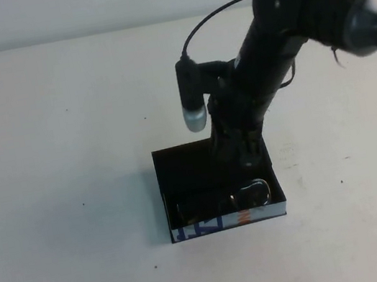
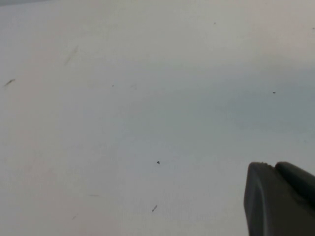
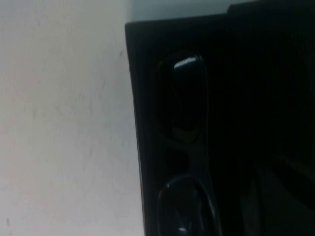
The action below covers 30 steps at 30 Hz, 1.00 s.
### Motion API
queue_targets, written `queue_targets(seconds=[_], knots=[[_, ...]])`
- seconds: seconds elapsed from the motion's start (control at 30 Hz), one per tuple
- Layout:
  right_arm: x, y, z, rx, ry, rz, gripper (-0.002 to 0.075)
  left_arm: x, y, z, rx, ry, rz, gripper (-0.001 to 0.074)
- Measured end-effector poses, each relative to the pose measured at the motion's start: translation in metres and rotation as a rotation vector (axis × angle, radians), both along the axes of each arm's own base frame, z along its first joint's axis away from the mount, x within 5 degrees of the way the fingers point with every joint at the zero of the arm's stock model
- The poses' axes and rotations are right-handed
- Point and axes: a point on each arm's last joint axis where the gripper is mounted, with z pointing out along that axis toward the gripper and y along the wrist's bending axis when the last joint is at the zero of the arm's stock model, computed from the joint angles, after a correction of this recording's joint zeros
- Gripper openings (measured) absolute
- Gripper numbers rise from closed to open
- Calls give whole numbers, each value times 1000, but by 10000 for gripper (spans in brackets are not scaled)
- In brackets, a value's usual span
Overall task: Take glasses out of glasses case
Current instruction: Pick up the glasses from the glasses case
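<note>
The right gripper (image 1: 237,148) is reaching down into the glasses case (image 1: 179,168), which is sitting near the middle of the table (image 1: 55,172), a bit toward the near edge. The glasses (image 3: 184,142) are lying inside along the near wall. Can't tell the right gripper's finger state. The left gripper (image 2: 275,201) is hanging over bare table, closed and empty.

Blue lettering and an orange mark are seen on the black shallow glasses case's white wall (image 1: 228,221); nothing is legible.
</note>
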Motion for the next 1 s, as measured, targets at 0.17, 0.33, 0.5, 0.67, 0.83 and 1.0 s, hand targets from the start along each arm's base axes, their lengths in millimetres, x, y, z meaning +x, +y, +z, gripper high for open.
queue_targets(seconds=[0.17, 0.33, 0.5, 0.67, 0.83, 1.0], knots=[[-2, 21, -18, -38, 2, 75, 39, 0, 0, 0, 0, 0, 0, -5], [-9, 29, -17, -93, -36, 108, 55, 0, 0, 0, 0, 0, 0, -5], [-16, 36, -16, -117, -47, 119, 230, 0, 0, 0, 0, 0, 0, -5], [-18, 33, -24, -153, -35, 124, 396, 0, 0, 0, 0, 0, 0, -5], [-18, 29, -31, -199, -31, 125, 344, 0, 0, 0, 0, 0, 0, -5], [-17, 28, -32, -201, -28, 90, 296, 0, 0, 0, 0, 0, 0, -5]])
